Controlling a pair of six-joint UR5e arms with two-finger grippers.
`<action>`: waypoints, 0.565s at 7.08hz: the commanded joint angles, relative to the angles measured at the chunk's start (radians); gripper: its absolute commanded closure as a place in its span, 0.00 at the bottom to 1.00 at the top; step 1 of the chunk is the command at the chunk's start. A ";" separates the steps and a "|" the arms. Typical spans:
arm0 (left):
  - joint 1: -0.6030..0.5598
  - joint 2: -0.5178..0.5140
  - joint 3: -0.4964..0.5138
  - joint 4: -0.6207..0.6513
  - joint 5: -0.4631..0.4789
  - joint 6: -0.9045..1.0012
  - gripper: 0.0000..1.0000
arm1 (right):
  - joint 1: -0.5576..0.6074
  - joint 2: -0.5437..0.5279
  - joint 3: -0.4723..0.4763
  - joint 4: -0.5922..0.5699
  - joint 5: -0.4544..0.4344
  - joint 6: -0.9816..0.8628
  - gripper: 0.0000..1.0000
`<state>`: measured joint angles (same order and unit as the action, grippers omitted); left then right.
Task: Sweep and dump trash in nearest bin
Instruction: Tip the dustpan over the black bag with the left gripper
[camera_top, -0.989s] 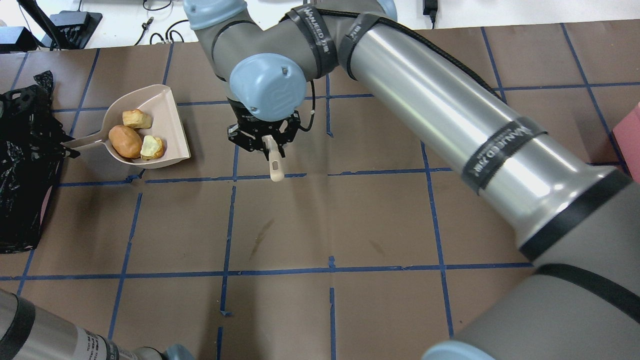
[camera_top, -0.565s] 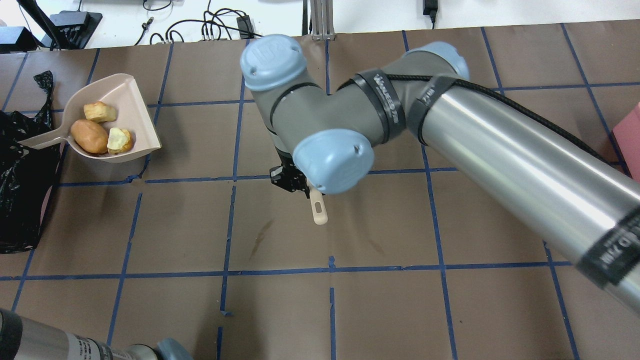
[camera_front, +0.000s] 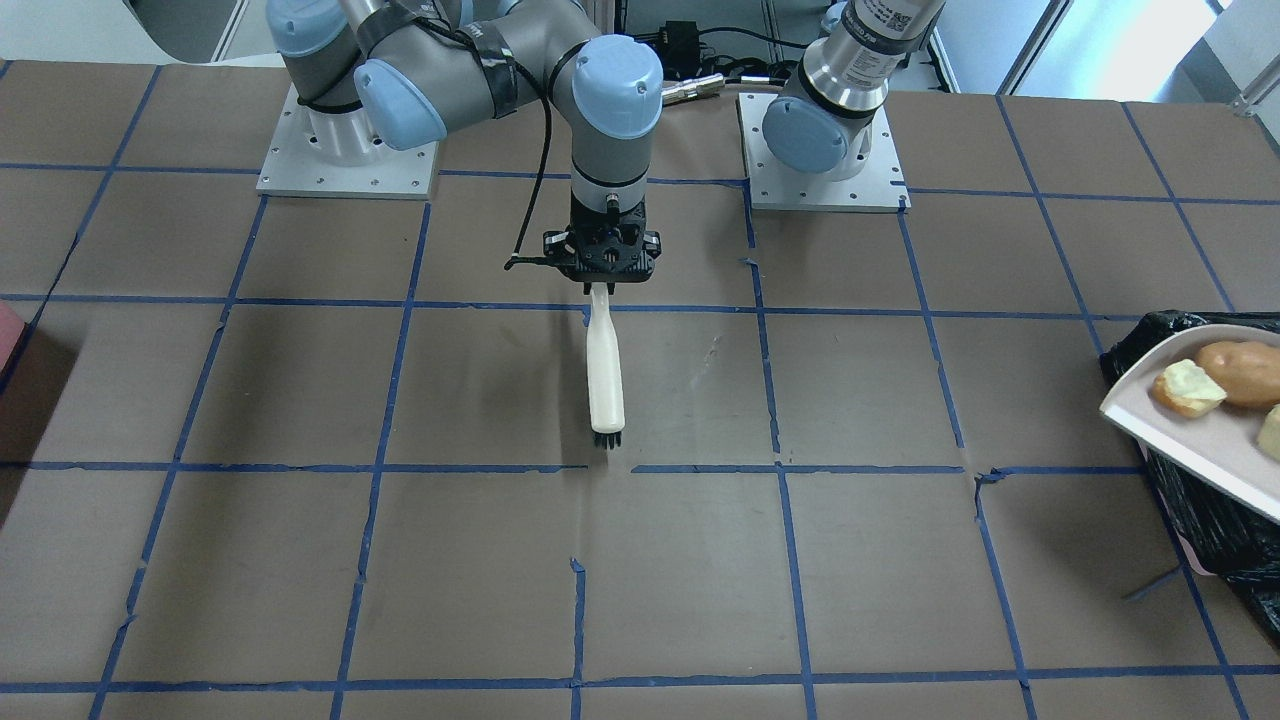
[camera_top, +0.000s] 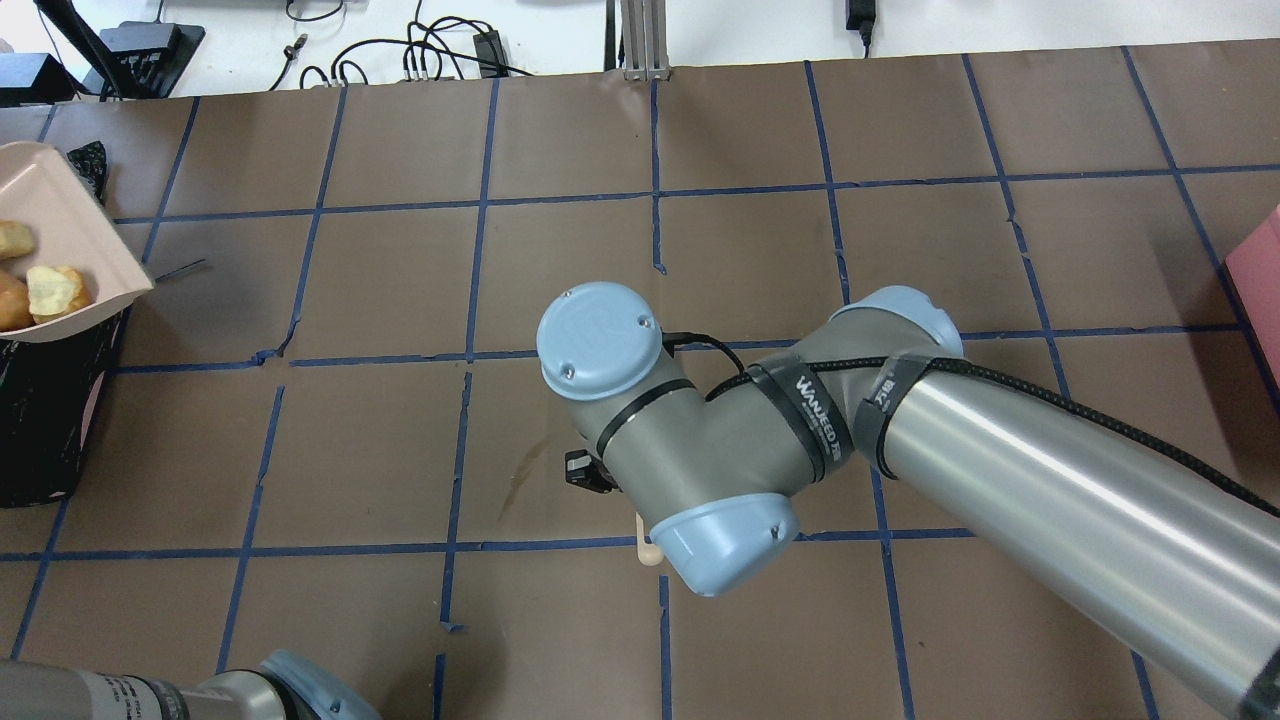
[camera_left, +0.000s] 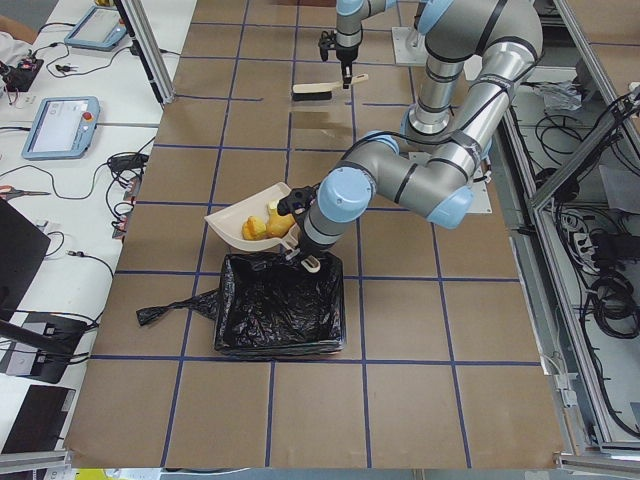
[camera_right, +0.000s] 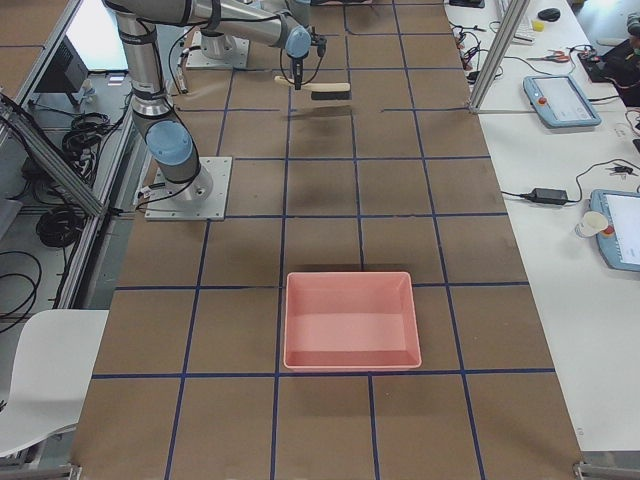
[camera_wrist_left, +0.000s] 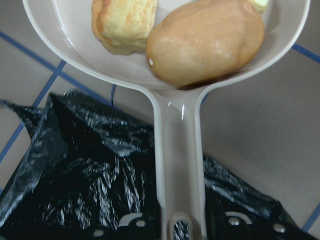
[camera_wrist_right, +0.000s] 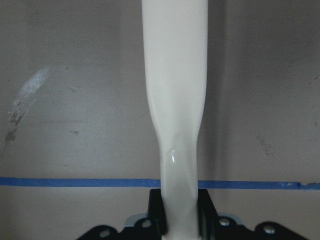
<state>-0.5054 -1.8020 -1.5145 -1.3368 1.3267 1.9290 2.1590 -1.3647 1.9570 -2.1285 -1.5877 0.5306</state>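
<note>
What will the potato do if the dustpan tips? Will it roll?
Probably yes. The potato looks rounded and smooth, and the dustpan looks glossy, so it should roll or slide out easily. It seems to be the biggest piece, so it is likely the heaviest.

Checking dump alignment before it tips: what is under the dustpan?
Under the handle of the dustpan sits the black-bagged bin. The scoop, holding the trash, appears to hang over the table beside it. The bin edge directly beneath the pan is covered.
</note>
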 joint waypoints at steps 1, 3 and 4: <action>0.087 -0.010 0.107 -0.018 0.125 0.042 0.99 | 0.002 0.002 0.066 -0.103 0.002 -0.004 1.00; 0.105 -0.032 0.134 0.011 0.153 0.042 0.99 | -0.002 0.004 0.083 -0.103 -0.001 -0.003 1.00; 0.116 -0.055 0.148 0.048 0.198 0.047 0.99 | -0.011 0.002 0.101 -0.108 0.002 -0.006 0.99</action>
<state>-0.4040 -1.8319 -1.3856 -1.3266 1.4769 1.9702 2.1565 -1.3613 2.0374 -2.2312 -1.5880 0.5268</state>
